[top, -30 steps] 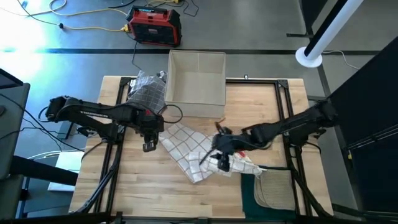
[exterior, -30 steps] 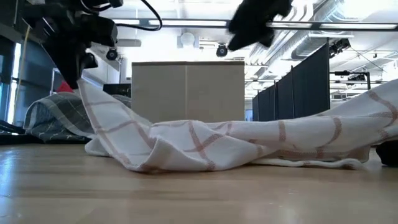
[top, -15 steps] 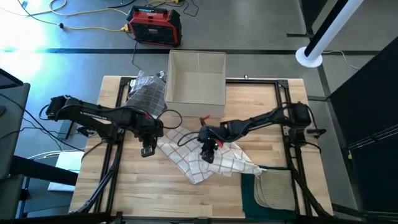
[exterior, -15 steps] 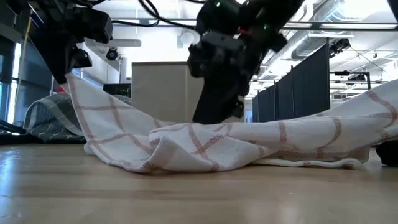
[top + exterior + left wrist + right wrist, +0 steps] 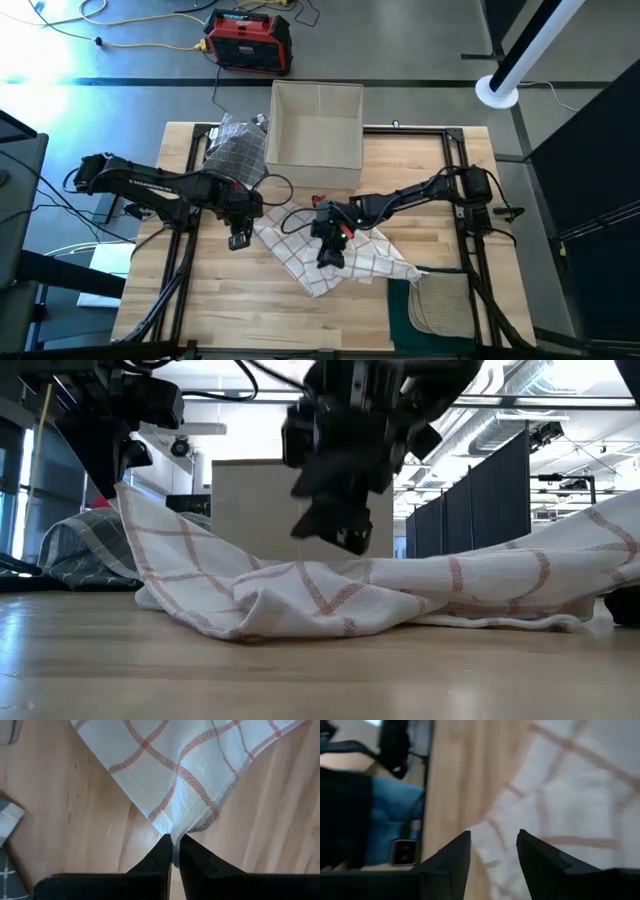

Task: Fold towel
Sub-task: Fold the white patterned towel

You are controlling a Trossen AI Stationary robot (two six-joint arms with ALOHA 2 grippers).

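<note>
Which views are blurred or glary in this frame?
Right wrist view: soft throughout, the towel smeared beyond the open right claw. Left wrist view: crisp, weave visible at the left claw. Low view: bright ceiling lights leave the arms silhouetted. High view: glare on the floor at upper left.

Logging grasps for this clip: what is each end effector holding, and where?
The left end effector pinches a corner of the checked towel. The right end effector is open above the towel, holding nothing.

The towel [image 5: 340, 250] lies mid-table, before the box [image 5: 317, 135].
</note>
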